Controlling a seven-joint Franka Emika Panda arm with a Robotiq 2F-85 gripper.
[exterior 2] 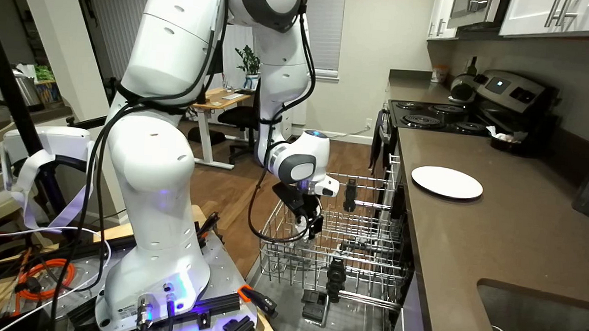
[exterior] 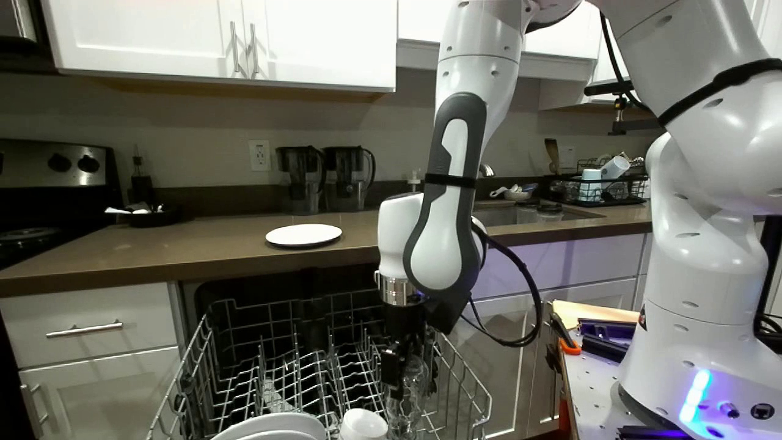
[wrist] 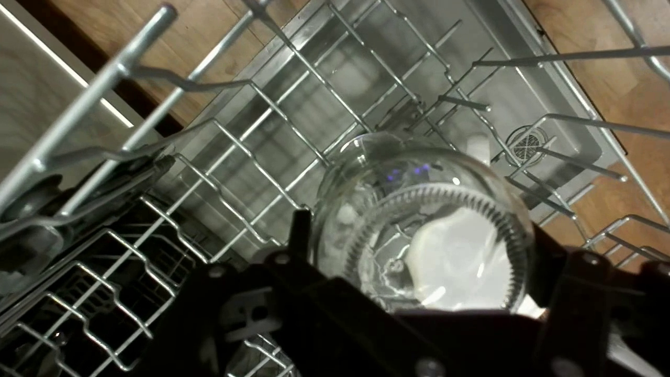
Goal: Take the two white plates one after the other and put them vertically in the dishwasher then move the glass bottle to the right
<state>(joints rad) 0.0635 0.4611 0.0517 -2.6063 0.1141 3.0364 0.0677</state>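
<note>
The clear glass bottle (wrist: pixel 419 167) fills the space between my jaws in the wrist view, a ribbed ring facing the camera. Both fingers lie against its sides, so my gripper (wrist: pixel 421 246) appears shut on it. In an exterior view the gripper (exterior: pixel 410 371) points down inside the right part of the wire rack (exterior: pixel 226 360) of the pulled-out dishwasher (exterior 2: pixel 288 304). Whether the bottle rests on the rack, I cannot tell. One white plate (exterior: pixel 303 235) lies flat on the counter. White plate rims (exterior: pixel 275 423) show in the rack, cut off by the frame.
A small white cup (exterior: pixel 363 425) sits in the rack just beside the bottle. Upright tines and side wires surround the gripper. The brown counter (exterior 2: pixel 510 234) edges the rack, with two pitchers (exterior: pixel 345 177) at the back and a sink (exterior 2: pixel 541 310).
</note>
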